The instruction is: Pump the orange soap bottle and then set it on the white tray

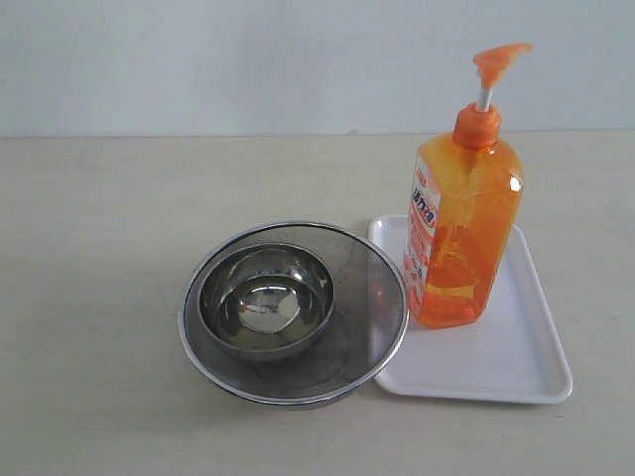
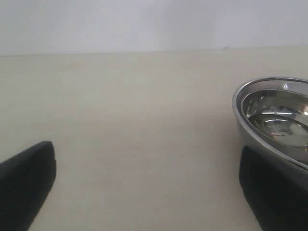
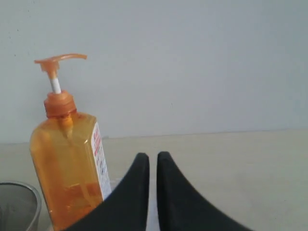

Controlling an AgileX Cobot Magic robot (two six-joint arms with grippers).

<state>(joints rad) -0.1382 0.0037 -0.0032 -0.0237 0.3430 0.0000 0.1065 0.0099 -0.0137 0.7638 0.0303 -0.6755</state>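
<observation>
the orange soap bottle (image 1: 461,238) is standing upright on the white tray (image 1: 516,347), at 3 o'clock from the steel bowls (image 1: 293,307). the left gripper (image 2: 147,163) is gaping wide; the right gripper (image 3: 152,161) is pinching closed, empty.

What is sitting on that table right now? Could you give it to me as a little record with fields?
Bottle: orange soap bottle upright on the white tray, pump head raised
Bowls: small steel bowl nested inside a mesh bowl, whose rim overlaps the tray's left edge
Left arm: left gripper open, empty, near the bowls
Right arm: right gripper shut, empty, apart from the bottle
</observation>
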